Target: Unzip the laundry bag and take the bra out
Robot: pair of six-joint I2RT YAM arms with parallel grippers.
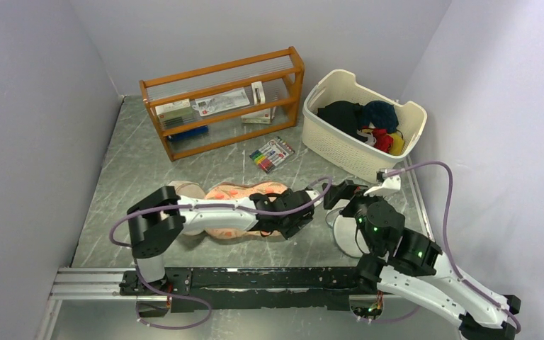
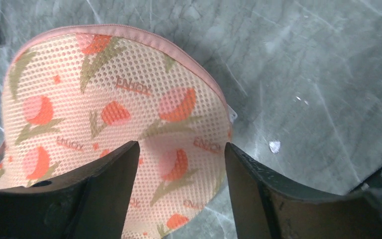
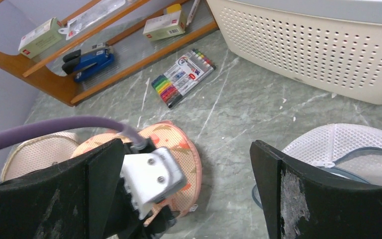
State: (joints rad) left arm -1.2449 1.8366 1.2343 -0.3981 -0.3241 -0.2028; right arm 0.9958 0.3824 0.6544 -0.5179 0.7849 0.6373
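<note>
Marble tabletop (image 1: pixel 113 191) w/ laundry bag (image 2: pixel 109 109) just under left gripper (image 2: pixel 180 147), jaws spread, nothing held; right gripper (image 3: pixel 186 144) likewise. Unzip step pending: zip pull to be found.

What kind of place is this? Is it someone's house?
Probably a robot test booth, not a house: plain grey walls box in one table, and the left arm and right arm are bolted to a dark rail.

Laundry bag (image 1: pixel 244 192) mostly under the left arm (image 1: pixel 209 212), perhaps its zip pull too
</note>
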